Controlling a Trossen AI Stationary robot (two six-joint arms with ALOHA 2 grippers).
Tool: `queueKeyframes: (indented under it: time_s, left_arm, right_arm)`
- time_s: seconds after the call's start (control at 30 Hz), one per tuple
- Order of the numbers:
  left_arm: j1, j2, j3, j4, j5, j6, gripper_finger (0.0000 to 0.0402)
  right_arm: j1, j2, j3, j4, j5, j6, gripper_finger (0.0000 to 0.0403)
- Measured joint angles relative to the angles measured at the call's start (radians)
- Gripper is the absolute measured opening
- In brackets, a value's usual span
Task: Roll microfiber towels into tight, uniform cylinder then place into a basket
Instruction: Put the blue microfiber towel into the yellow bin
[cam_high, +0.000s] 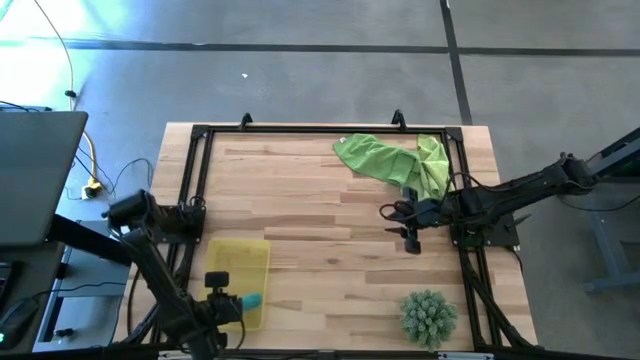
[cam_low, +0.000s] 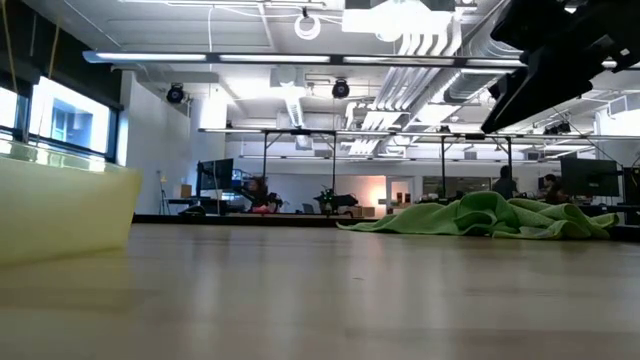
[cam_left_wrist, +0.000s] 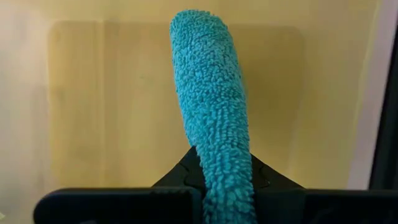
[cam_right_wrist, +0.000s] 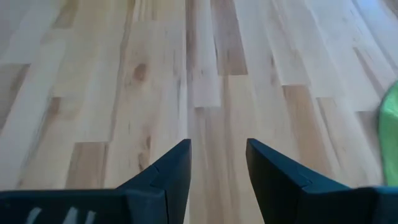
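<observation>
My left gripper (cam_high: 228, 303) is shut on a rolled teal-blue microfiber towel (cam_left_wrist: 210, 106) over the near end of the yellow basket (cam_high: 240, 262). In the high view, the teal towel (cam_high: 252, 299) shows just beside the fingers. The basket's pale wall (cam_low: 60, 210) fills the left of the low view. Two lime green towels (cam_high: 395, 160) lie crumpled in a heap on the table's far right, also visible as the green heap (cam_low: 480, 215) in the low view. My right gripper (cam_high: 410, 228) hovers open over bare wood near them, nothing between its fingers (cam_right_wrist: 168, 171). My left gripper pinches one end of the teal roll (cam_left_wrist: 227, 171) between its two fingers, which point steeply down from above. The roll runs on lengthwise past the fingertips over the basket's floor (cam_left_wrist: 99, 112). Whether its free end (cam_left_wrist: 193, 25) touches the basket, I cannot tell.
A spiky green ball-shaped plant (cam_high: 428, 316) stands at the table's near right. A black frame (cam_high: 300, 130) runs around the wooden tabletop. Bare wood (cam_high: 320, 240) lies between the basket and my right gripper. A green towel edge (cam_right_wrist: 390, 124) shows in the right wrist view.
</observation>
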Motion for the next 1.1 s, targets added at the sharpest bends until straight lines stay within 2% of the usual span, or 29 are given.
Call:
queueKeyframes:
  time_s: [0.23,0.4,0.8,1.1]
  left_arm:
    - [0.044,0.010,0.000,0.096,0.030,0.143,0.0021]
    - [0.062,0.009,-0.016,0.163,0.064,0.211,0.0021]
    - [0.062,-0.083,-0.267,0.507,0.018,0.157,0.0021]
    - [0.071,-0.089,-0.288,0.580,0.027,0.074,0.0033]
  right_arm:
    - [0.006,0.000,0.000,-0.002,-0.110,0.016,0.0146]
    - [0.006,0.000,0.000,0.003,-0.125,0.077,0.0146]
    - [0.005,0.000,0.000,0.004,-0.125,0.085,0.0146]
    - [0.005,0.000,0.000,0.002,-0.125,0.082,0.0146]
